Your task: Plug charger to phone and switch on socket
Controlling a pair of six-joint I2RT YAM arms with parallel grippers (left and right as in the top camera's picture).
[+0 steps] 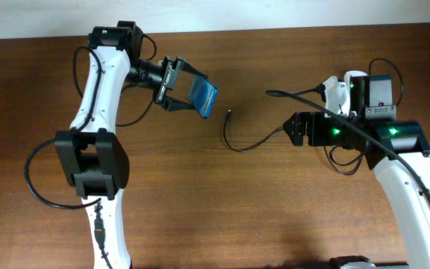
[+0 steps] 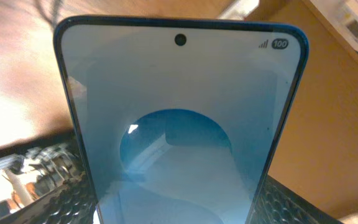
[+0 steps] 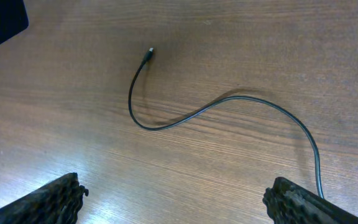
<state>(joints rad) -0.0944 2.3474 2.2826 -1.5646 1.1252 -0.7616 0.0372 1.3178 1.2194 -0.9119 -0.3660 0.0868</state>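
overhead | phone (image 1: pixel 204 98) in L gripper (image 1: pixel 191 90) | charger (image 1: pixel 254 145) near R gripper (image 1: pixel 295 129), apart

Curling charger (image 3: pixel 191 114) on wooden table (image 3: pixel 260 37)

**Our two arms**

Our left white-and-black arm (image 1: pixel 94 82) reaches forward, then bends to our right. Our left black two-finger gripper (image 1: pixel 191 93) pinches a slim blue-screened phone (image 1: pixel 204 97) by its sides. Our right white-and-black arm (image 1: pixel 405 175) reaches forward and turns left. Our right black two-finger gripper (image 1: pixel 294 129) has its fingers (image 3: pixel 48 200) spread wide.
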